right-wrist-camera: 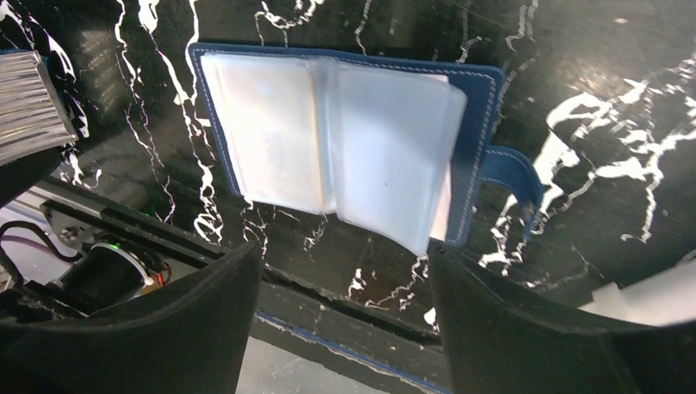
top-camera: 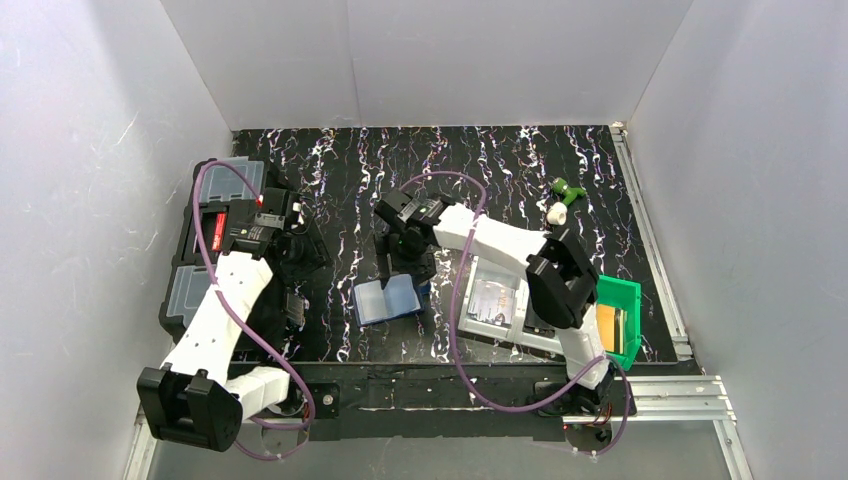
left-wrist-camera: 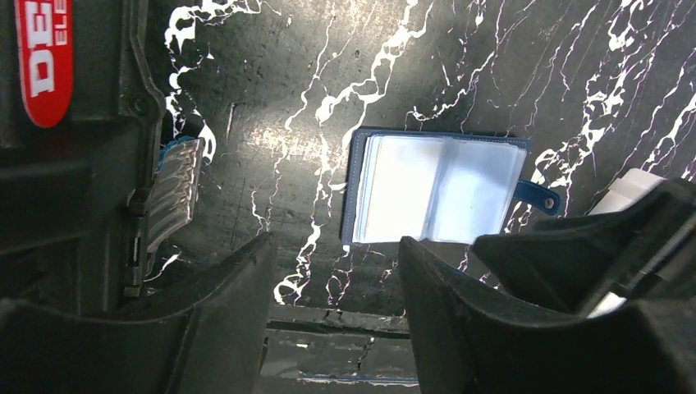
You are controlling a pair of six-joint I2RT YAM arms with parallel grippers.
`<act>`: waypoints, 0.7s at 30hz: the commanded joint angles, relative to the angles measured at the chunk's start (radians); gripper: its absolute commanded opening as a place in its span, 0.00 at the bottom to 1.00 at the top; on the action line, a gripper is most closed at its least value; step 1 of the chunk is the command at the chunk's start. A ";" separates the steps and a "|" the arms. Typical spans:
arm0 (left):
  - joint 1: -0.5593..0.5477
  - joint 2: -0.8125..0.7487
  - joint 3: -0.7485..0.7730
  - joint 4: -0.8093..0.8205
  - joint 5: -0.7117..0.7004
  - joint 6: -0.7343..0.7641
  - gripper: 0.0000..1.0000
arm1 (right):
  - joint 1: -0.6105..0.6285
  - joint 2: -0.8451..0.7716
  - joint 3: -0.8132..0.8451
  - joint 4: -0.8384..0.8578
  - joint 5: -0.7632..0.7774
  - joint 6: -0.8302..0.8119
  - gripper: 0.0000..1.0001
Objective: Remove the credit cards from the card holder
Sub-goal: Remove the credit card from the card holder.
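Card holder open on the table; both grippers empty.

The navy card holder lies flat and open on the black marbled table, near its front edge and between the two arms. Its pale clear sleeves face up and the snap tab sticks out to one side. The sleeves are cloudy, so whether credit cards sit inside cannot be told. The right gripper hangs just beyond the holder's far edge, fingers wide apart with nothing between them. The left gripper is off to the left beside a black toolbox, fingers apart and holding nothing. A clear tray and a green bin stand right of the holder.
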 commanded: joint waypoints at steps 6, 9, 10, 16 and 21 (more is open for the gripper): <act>0.006 -0.035 0.050 -0.063 -0.026 -0.024 0.55 | 0.070 0.144 0.187 -0.002 -0.010 -0.019 0.77; 0.006 -0.037 0.053 -0.065 -0.020 -0.029 0.54 | 0.091 0.204 0.242 -0.039 0.036 -0.038 0.77; 0.007 -0.039 0.055 -0.067 -0.020 -0.029 0.54 | 0.094 0.218 0.261 -0.052 0.041 -0.042 0.77; 0.007 -0.039 0.062 -0.075 -0.025 -0.024 0.54 | 0.110 0.323 0.352 -0.099 0.054 -0.066 0.73; 0.006 -0.029 0.051 -0.068 -0.018 -0.026 0.55 | 0.118 0.407 0.438 -0.172 0.070 -0.091 0.70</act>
